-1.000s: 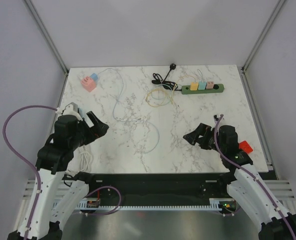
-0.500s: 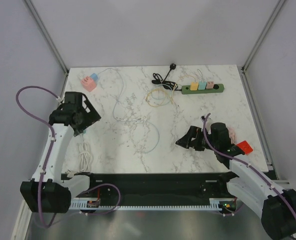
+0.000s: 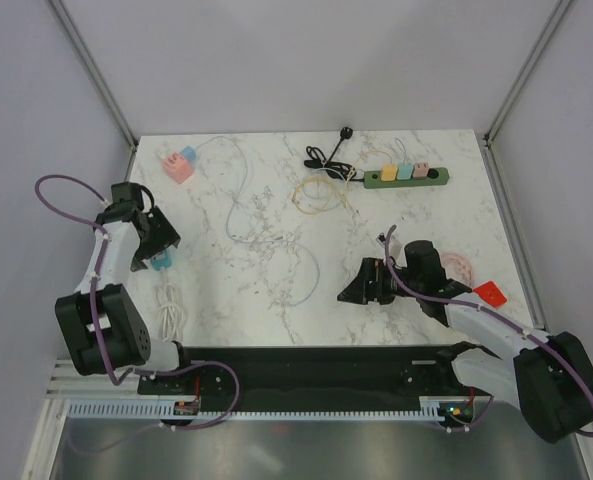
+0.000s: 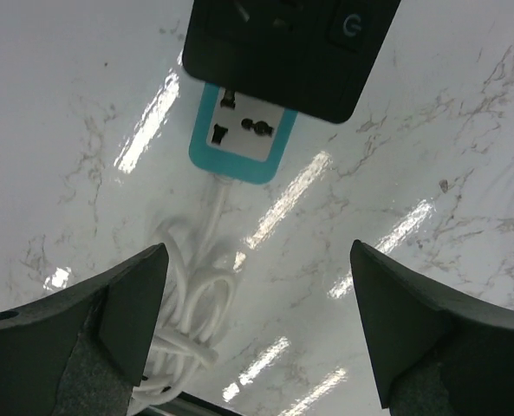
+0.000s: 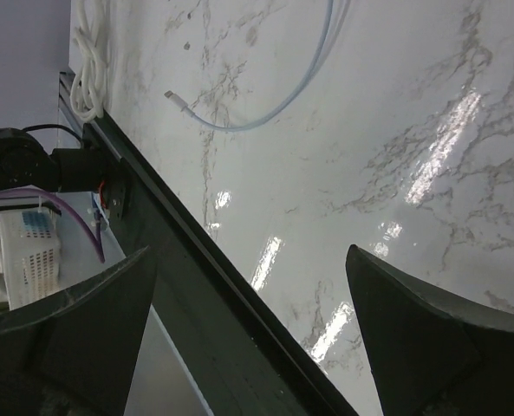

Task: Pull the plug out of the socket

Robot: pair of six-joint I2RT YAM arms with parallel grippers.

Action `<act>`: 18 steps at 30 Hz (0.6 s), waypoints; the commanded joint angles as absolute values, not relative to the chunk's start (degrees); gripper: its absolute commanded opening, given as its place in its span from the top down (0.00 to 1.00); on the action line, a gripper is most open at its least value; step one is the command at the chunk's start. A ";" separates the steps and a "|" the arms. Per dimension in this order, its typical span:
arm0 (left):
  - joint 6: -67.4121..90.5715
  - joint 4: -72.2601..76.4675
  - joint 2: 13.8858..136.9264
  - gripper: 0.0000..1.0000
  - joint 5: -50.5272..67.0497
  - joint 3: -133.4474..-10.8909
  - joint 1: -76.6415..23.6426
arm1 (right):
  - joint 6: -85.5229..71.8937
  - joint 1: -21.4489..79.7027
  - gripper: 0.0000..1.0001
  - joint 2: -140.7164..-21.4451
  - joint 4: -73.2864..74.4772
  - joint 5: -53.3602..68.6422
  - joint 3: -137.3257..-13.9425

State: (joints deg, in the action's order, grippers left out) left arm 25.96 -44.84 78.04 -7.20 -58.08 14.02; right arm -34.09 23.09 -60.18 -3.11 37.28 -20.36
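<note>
Poised with left gripper (image 4: pixel 257 260) spread wide over teal socket (image 4: pixel 239 130) near table's left edge, black plug (image 4: pixel 287 43) apparently still seated. Right gripper (image 5: pixel 250 260) wide, empty. Grasp and pull remaining.

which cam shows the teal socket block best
Left wrist: the teal socket block sits upper middle, its holes clear, a white cord trailing off. Top external shows only a small teal patch by the left arm. Right wrist misses it.

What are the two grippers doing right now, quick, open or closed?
Left gripper: open, holding nothing.
Right gripper: open, holding nothing.
</note>
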 commanded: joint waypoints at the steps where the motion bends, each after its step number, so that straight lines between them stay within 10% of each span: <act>1: 12.05 -39.20 83.31 0.08 -7.28 -62.04 14.06 | -32.52 23.55 0.02 -62.66 -8.09 42.36 -23.90; 18: 6.24 -31.20 98.60 0.08 -5.97 -65.56 14.06 | -28.74 23.64 0.02 -61.62 1.75 39.99 -27.50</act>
State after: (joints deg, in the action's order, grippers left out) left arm 8.86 -34.24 96.20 -7.38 -62.22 14.02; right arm -31.73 23.42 -63.26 -0.97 41.10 -24.58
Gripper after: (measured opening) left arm 0.919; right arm 0.978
